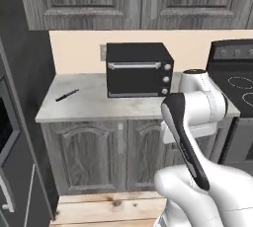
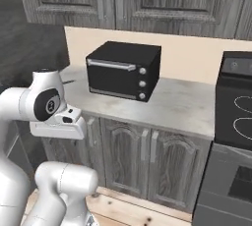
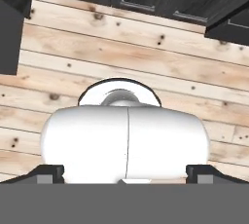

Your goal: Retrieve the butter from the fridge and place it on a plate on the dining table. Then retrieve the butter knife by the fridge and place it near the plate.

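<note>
Gripper (image 3: 124, 173) fingertips edge-cropped, wide apart

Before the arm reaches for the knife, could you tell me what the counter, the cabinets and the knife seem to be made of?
Counter: pale grey mottled slab, looks like matte marble or stone. Cabinets: grey streaked grain and raised panels suggest stained wood. Knife: slim and dark; probably a plastic handle with a metal blade, but too small to tell.
</note>
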